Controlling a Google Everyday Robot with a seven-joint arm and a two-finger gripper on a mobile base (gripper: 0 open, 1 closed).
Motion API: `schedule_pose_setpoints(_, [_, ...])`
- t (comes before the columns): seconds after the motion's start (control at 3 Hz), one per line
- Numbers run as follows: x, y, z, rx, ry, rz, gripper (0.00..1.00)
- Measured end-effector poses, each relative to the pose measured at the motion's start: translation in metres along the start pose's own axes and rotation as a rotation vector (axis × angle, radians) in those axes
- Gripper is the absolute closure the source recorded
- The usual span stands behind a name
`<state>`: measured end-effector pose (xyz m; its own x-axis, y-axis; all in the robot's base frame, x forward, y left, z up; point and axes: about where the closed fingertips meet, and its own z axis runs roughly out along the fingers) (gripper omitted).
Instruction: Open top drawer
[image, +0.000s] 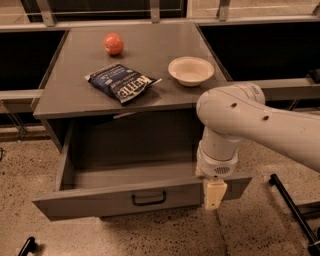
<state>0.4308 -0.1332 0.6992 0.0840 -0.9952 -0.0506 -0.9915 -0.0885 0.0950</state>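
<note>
The top drawer (100, 202) stands far out of the grey table (70, 102). Its flat front faces the camera and its deep grey box is open to view from above. The small black bar handle (149, 199) sits at the centre of that front, and nothing touches it.

The white arm (260, 125) reaches in from the right and turns straight down at the wrist. This sets the pincer (215, 194) against the right part of the drawer front, well apart from the handle. Its cream tip hangs over the upper edge of the front and down the outer face. I judge that this placement lets the arm draw the front outward by its edge rather than by the bar. Whether the pincer is wide or narrow, I cannot tell.

3 things rest on the table top, all clear of the drawer's travel below. An apple (113, 43) sits toward the back, and a chip bag (121, 82) lies nearer the front edge. A pale bowl (191, 70) stands to the right, just behind the arm's elbow.

With the box this far out, the task looks about finished. The next move probably calls for the pincer to lift straight up and away, so that the front is not nudged back in.
</note>
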Motion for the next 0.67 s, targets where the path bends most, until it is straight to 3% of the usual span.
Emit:
schedule_pose_setpoints(0.33, [0.005,-0.007,-0.035,0.119,0.004,0.025,0.13])
schedule_pose_setpoints(0.67, [0.007,-0.026,-0.078,0.251,-0.031,0.065,0.0])
